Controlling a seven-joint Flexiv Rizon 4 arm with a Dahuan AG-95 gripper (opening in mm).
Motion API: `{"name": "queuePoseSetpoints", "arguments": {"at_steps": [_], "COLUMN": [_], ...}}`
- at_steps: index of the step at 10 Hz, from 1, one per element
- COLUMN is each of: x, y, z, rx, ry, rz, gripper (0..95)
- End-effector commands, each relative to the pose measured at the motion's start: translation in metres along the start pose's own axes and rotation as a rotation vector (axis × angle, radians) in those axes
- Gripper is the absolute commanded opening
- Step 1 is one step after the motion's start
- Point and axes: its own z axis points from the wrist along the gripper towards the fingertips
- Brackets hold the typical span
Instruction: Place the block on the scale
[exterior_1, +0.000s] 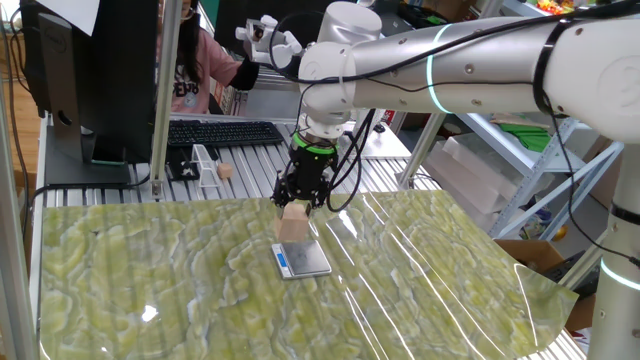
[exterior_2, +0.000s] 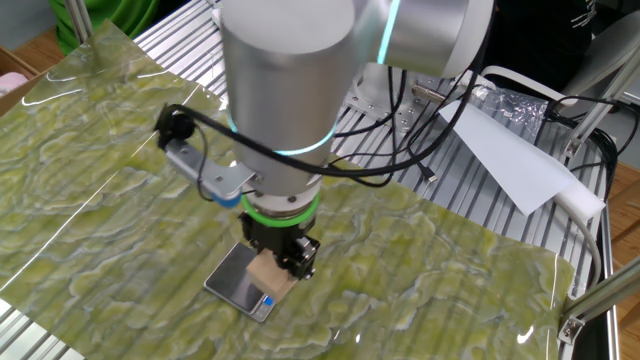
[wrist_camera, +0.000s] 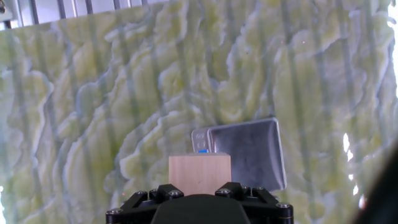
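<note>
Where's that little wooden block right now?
The block is held in the gripper, in the air just above the scale, mid-table on the green mat.

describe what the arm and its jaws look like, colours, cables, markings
The arm is made of thick silver-grey rounded tube segments with glowing cyan-green light rings. Above the gripper sits a bright green ring; the gripper itself is compact and black, with visible bolt heads in the hand view. Loose black cables loop along the wrist. A small silver bracket juts from the wrist.

Bright, even light; white glare streaks the glossy counter (exterior_1: 420, 270) at right of one fixed view; hand view slightly soft
</note>
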Motion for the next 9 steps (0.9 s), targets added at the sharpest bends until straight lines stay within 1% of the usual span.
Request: {"name": "queuePoseSetpoints", "arguments": {"at_steps": [1, 2, 3, 4, 5, 6, 7, 9], "x": [-0.016, -0.019, -0.021, -0.021, -0.022, -0.019, -0.015, 0.001], "y": [-0.006, -0.008, -0.011, -0.012, -0.019, -0.024, -0.026, -0.03], "z": [-0.005, -0.006, -0.006, -0.005, -0.002, -0.001, 0.0, 0.005], "rx": [0.013, 0.013, 0.021, 0.022, 0.021, 0.018, 0.02, 0.016], "ry": [0.008, 0.005, 0.004, 0.004, 0.002, 0.002, 0.002, 0.0], "rz": [-0.023, -0.021, -0.038, -0.041, -0.048, -0.047, -0.049, -0.038], "gripper": [0.0, 0.0, 0.0, 0.0, 0.0, 0.0, 0.0, 0.0]}}
